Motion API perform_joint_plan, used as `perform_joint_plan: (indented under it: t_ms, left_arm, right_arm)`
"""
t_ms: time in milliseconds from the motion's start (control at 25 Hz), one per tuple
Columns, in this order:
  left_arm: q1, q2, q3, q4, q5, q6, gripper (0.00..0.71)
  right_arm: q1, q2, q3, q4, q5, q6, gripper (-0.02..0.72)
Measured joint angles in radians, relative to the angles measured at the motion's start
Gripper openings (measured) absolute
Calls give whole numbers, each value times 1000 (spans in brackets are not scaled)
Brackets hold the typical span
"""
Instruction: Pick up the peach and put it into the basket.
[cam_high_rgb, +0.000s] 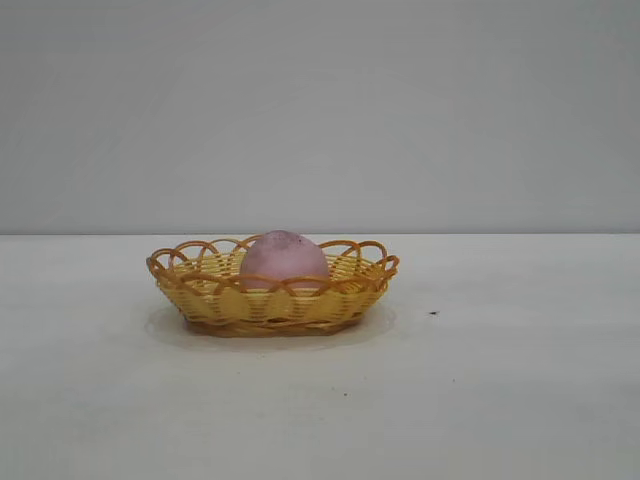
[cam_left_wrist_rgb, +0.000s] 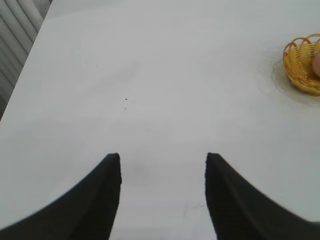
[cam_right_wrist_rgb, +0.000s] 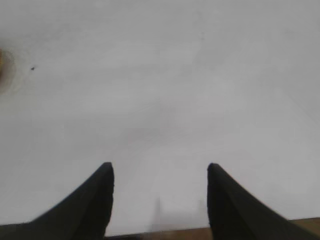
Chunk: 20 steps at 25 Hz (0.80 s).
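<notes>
The dull pink peach (cam_high_rgb: 284, 260) sits inside the yellow wicker basket (cam_high_rgb: 215, 298) with the orange-brown looped rim, on the white table a little left of the middle in the exterior view. Neither arm shows in that view. In the left wrist view the basket (cam_left_wrist_rgb: 299, 65) is far off at the edge, with a sliver of the peach (cam_left_wrist_rgb: 317, 64) in it. My left gripper (cam_left_wrist_rgb: 163, 159) is open and empty over bare table. My right gripper (cam_right_wrist_rgb: 160, 169) is open and empty over bare table near the table's edge.
A small dark speck (cam_high_rgb: 433, 313) lies on the table right of the basket; it also shows in the right wrist view (cam_right_wrist_rgb: 33, 68). A ribbed grey surface (cam_left_wrist_rgb: 15, 30) borders the table in the left wrist view.
</notes>
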<state>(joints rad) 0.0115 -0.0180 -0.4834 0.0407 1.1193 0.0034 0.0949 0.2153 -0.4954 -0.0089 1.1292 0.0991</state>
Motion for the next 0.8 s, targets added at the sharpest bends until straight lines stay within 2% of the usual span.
perform_joint_plan:
  t_ms: [160,320,800]
  left_arm:
    - [0,-1,0,0,0,0,370]
    - [0,-1,0,0,0,0,370]
    - [0,-1,0,0,0,0,370]
  right_arm:
    - [0,-137,0,10,-2,-62,358]
    - [0,-226,2,10,5,-64,358]
    - [0,-231,6,9,7,-64,358]
